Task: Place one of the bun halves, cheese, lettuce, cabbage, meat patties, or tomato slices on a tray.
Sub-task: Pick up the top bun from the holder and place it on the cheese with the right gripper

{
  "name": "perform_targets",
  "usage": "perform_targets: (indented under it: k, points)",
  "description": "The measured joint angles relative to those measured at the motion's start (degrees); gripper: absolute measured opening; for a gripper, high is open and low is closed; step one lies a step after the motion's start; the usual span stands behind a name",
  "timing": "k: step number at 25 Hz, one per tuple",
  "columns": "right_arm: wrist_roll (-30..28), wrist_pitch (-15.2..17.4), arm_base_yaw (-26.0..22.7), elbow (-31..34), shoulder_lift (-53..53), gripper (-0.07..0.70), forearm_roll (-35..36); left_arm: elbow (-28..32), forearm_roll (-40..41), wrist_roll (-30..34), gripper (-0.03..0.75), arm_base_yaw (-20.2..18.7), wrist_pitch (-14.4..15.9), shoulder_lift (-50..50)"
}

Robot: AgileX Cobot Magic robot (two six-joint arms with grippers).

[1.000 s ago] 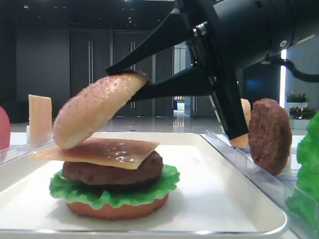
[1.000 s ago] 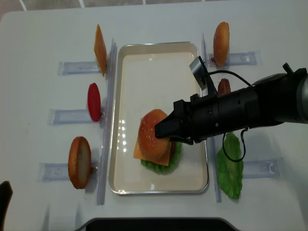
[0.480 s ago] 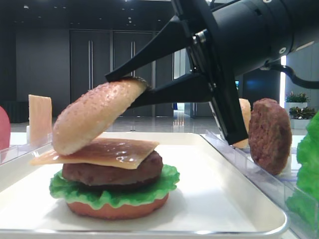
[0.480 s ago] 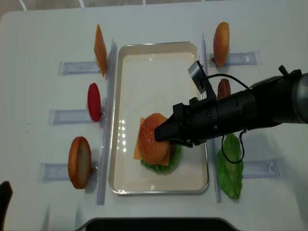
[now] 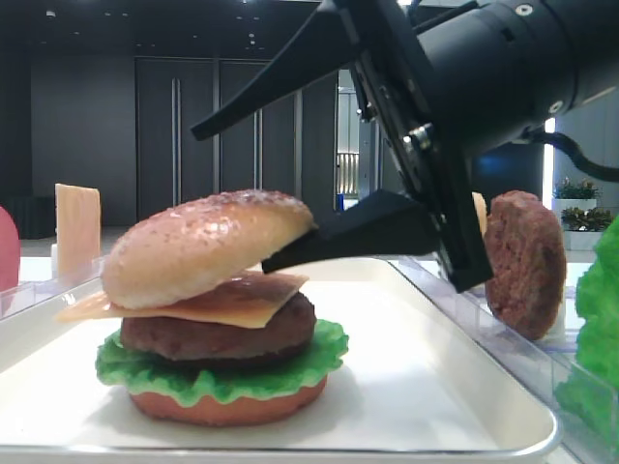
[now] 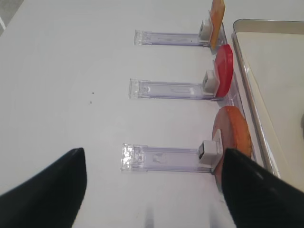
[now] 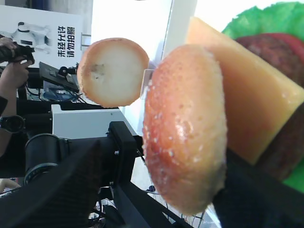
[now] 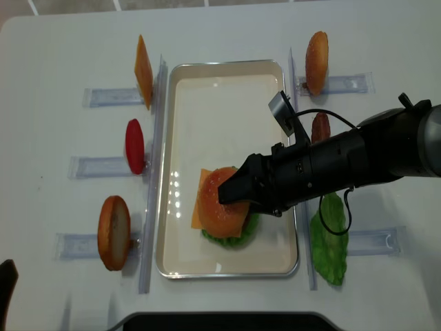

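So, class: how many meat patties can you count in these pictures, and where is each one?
2. One meat patty sits in the burger stack on the tray; another stands upright in the rack right of the tray. Others may be hidden.

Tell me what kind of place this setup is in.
Likely a demo or exhibition hall rather than a kitchen: a white table with toy food in clear racks, a dark lobby with tall doors, and a robot poster.
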Motion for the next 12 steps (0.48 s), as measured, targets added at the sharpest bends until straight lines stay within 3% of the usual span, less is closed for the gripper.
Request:
perform_targets:
  k: [5, 12]
  points:
    - [0.00, -1.13, -0.33, 0.00, 0.04, 0.469, -2.50, 0.00, 0.00, 0.00, 0.692, 0.00, 0.00, 0.00]
    - [2.05, -6.64, -1.42, 0.00, -2.18, 0.477, -7.35, 0.00, 0.00, 0.00, 0.692, 0.00, 0.00, 0.00]
